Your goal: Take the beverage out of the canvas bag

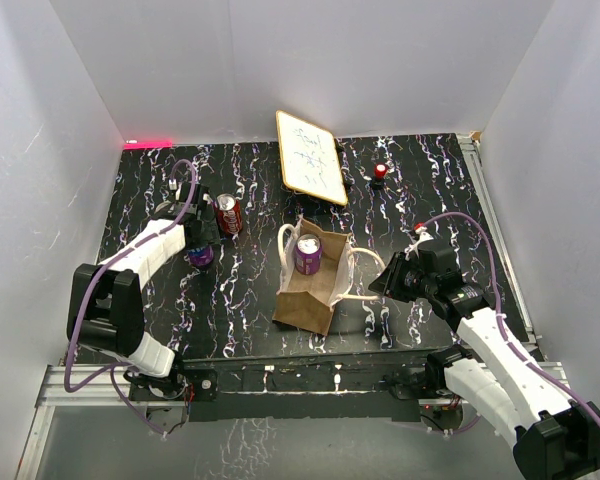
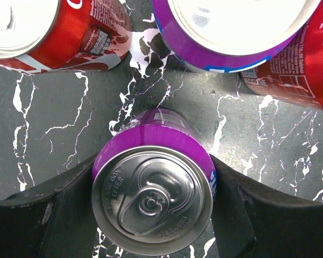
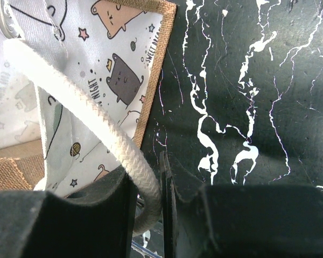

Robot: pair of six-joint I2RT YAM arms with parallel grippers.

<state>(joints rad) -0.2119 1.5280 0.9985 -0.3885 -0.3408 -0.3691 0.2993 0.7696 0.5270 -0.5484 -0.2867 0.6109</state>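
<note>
Beverage: a purple can (image 1: 308,253) stands upright in the open mouth of the canvas bag (image 1: 305,305), mid-bench and a little toward the near edge.
Left gripper (image 2: 153,172): closed on a second purple can, the gripped can (image 2: 152,201), with a finger pressed to each side. This can stands on the bench near the left edge.
Right gripper (image 3: 151,188): jaws narrow, pinching the cream rope handle (image 3: 81,102) on the side of the bag facing the right edge.
Neighbours of the left gripper: a red can (image 2: 54,32), another purple can (image 2: 231,27) and a second red can (image 2: 307,59) stand close beyond the gripped can, toward the far edge.
Risk at release: the cans are crowded. Opening wide or backing off crooked would likely clip one and send it over or rolling.
Risk at the handle: the rope is round and the pinch is small. If the rope slides out, the bag mouth probably sags over the beverage and blocks the reach.
Risk of over-pull: the bag looks light. A hard tug toward the right edge could drag or tip it, toppling the can inside.
Risk on the lift: if the right hold fails, the bag may ride up with the can, its printed lining (image 3: 113,64) clinging.
Whiteboard (image 1: 308,157): at the far edge, well apart, and no likely hazard.
</note>
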